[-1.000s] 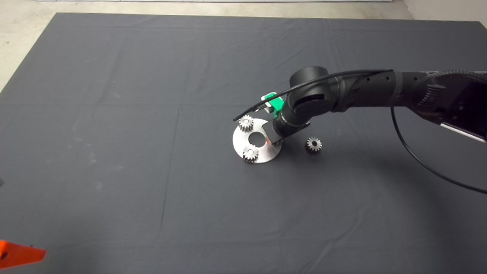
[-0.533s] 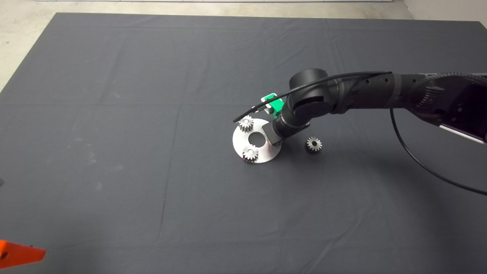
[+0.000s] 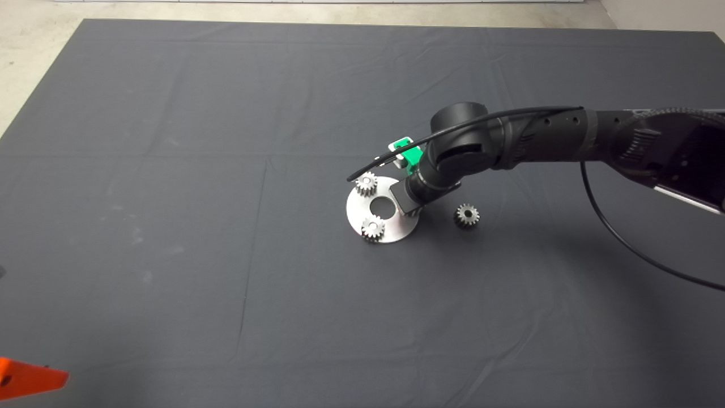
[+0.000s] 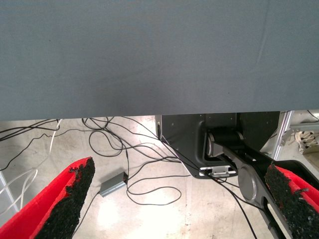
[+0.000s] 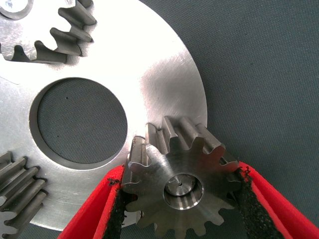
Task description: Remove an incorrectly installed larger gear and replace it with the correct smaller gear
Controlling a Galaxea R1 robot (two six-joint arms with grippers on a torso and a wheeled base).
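Right hand (image 5: 182, 199) is pinching the larger gear (image 5: 182, 186), one red finger with black pad (image 5: 115, 209) pressed on each side of its teeth. Larger gear sits over the edge of the round steel plate (image 5: 149, 74), next to the plate's big centre hole (image 5: 77, 122); can't tell whether it is seated on the plate or lifted off it. In the head view the right arm (image 3: 510, 141) comes in from the right and hides the grip. Two brighter silver gears are on the plate, one at the far rim (image 3: 366, 183) and one at the near rim (image 3: 373, 227). Smaller gear (image 3: 467, 215), dark grey, lies flat on the dark mat (image 3: 170, 226) on the tabletop, to the right of the plate and apart from it. Left hand (image 4: 179, 199) is parked at the lower left edge with fingers spread wide, nothing between them; its wrist view shows the mat's edge, floor cables and the robot base.
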